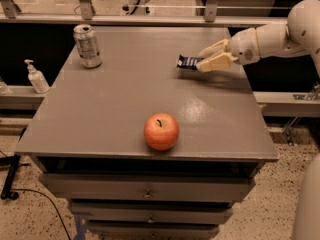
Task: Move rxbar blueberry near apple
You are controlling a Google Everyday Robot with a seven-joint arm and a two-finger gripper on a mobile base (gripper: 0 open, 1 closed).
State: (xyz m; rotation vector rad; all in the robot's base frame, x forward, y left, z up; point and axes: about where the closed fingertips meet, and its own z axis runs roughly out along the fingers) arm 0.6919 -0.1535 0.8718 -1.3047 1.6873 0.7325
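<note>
The rxbar blueberry [188, 62], a small dark navy wrapper with white lettering, is held at the far right of the grey table [110, 114], just above its surface. My gripper [207, 59], on the white arm reaching in from the right, is shut on the bar's right end, its cream fingers [215, 62] on either side of it. The apple [161, 131], red-orange with a dark stem, stands near the table's front edge, well forward and a little left of the bar.
A silver drink can [87, 45] stands at the table's far left corner. A white pump bottle [36, 77] stands on a lower ledge left of the table. Drawers sit under the tabletop. A railing runs behind the table.
</note>
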